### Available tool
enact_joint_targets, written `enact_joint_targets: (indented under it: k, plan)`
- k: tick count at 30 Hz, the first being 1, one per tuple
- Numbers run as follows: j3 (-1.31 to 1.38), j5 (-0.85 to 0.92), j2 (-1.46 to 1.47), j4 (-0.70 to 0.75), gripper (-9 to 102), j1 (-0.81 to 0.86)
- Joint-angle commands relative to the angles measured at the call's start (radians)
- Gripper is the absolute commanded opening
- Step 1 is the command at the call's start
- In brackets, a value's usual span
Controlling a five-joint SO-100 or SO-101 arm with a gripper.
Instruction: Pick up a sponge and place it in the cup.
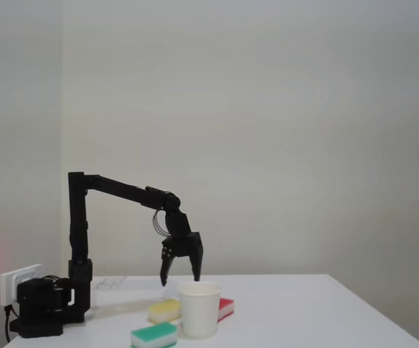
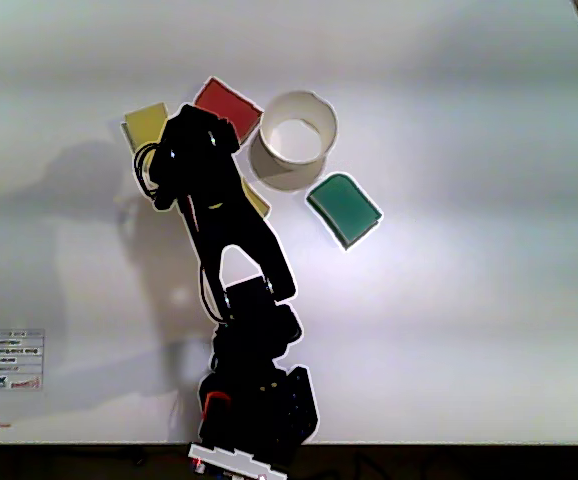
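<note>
Fixed view: black two-finger hand [image 1: 180, 280] hangs above the white tabletop [image 1: 325, 312], fingers spread apart, nothing between them. Small yellow rectangular sponge [image 1: 164, 311] lies flat on the tabletop, just left of the plain white paper cup [image 1: 198, 309], below the hand. Cup upright. Red sponge [image 1: 226, 307] behind the cup; green-topped sponge [image 1: 154, 335] in front.

Only text: small printed label [image 2: 6, 360] on the table [image 2: 469, 300], at 2 o'clock from arm base; too blurred to read.
</note>
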State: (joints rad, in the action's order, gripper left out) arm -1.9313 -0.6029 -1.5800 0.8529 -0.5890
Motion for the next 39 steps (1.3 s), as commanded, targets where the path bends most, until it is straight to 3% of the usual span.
enact_joint_targets:
  k: [1, 12, 23, 29, 39]
  plan:
    - [0.069, -0.002, 0.009, 0.014, 37, 0.002]
    - [0.075, 0.031, -0.006, 0.029, 37, 0.044]
    - [-0.318, 0.219, -0.387, 0.063, 37, 0.227]
    - [-0.376, 0.207, -0.431, 0.060, 37, 0.268]
    - [-0.359, 0.169, -0.282, -0.112, 37, 0.256]
